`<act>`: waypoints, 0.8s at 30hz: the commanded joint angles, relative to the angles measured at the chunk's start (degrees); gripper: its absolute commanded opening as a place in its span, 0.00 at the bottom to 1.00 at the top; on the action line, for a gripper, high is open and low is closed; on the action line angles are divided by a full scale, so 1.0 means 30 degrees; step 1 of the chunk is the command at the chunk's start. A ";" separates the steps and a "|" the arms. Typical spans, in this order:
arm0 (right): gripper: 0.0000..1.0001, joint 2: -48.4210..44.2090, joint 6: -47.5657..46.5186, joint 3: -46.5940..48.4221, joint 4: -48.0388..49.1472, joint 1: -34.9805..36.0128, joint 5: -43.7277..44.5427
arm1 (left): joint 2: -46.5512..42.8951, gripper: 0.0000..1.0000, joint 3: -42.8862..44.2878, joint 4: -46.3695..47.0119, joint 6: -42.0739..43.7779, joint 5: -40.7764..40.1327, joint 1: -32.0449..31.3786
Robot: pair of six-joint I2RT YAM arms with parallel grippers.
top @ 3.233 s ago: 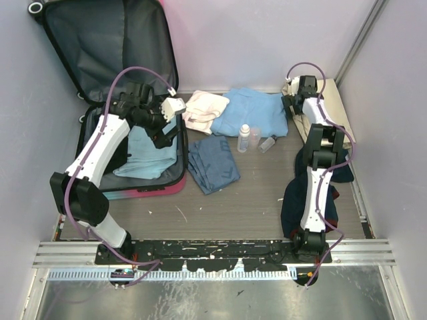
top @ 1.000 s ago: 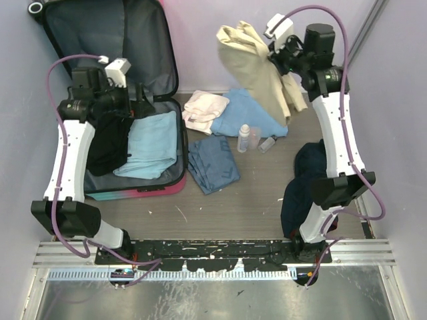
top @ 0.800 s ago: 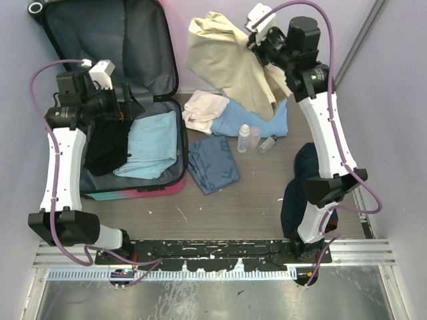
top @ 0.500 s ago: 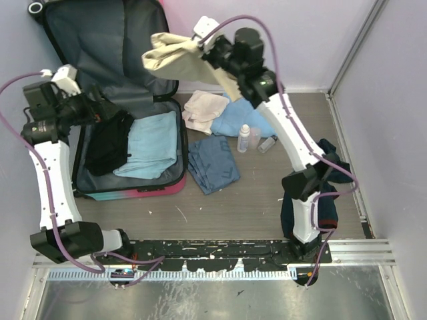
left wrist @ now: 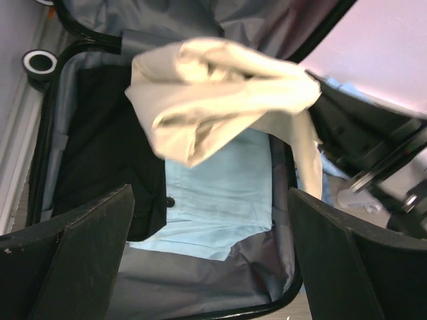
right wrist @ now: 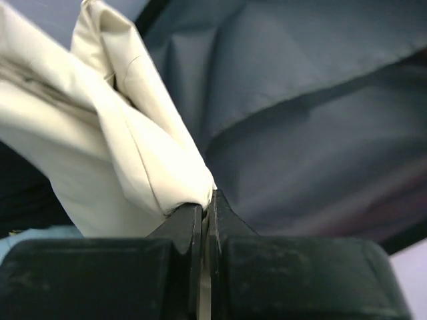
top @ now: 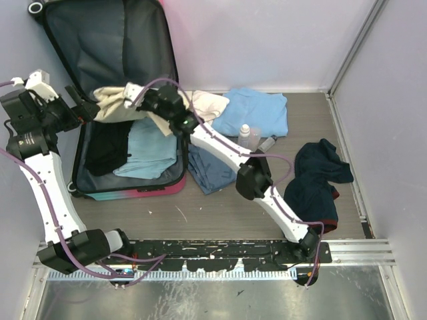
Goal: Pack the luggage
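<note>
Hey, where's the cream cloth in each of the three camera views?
Top external: cream cloth upper left, over the luggage.
Left wrist: cream cloth upper centre.
Right wrist: cream cloth left, pinched by right gripper.
Shared landmark: grey lining.

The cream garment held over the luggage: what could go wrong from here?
1. The right gripper pinches the cream garment only at one edge, so it hangs bunched. A fold trails near the rim of the luggage and may land across it when released.
2. The left gripper is open close to the garment, so the two arms might touch.
</note>
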 commanded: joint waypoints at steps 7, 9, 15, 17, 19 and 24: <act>0.01 -0.1680 -0.0441 -0.4743 0.9210 0.2018 -0.0365 | 0.0449 0.97 0.1484 0.0206 -0.0033 0.0490 0.0695; 0.01 -0.1139 -0.0126 -0.4734 0.9427 0.2338 -0.0317 | 0.0759 0.97 0.2077 -0.0501 0.0476 0.0663 0.0682; 0.00 -0.2729 0.0934 -0.9541 1.0819 0.3187 -0.1776 | 0.2207 0.95 0.2693 -0.2260 0.2006 0.0825 0.0704; 0.00 -0.4004 0.0920 -1.2122 1.1036 0.3506 -0.3199 | 0.2384 0.94 0.2509 -0.2895 0.2823 0.0799 0.0681; 0.00 -0.5158 0.0822 -1.4397 1.1006 0.3728 -0.4443 | 0.2666 0.94 0.2200 -0.3674 0.3711 0.0557 0.0691; 0.48 -0.6745 0.1086 -1.6970 0.9085 0.3740 -0.5886 | 0.3616 0.97 0.0957 -0.4657 0.5624 0.0187 0.0704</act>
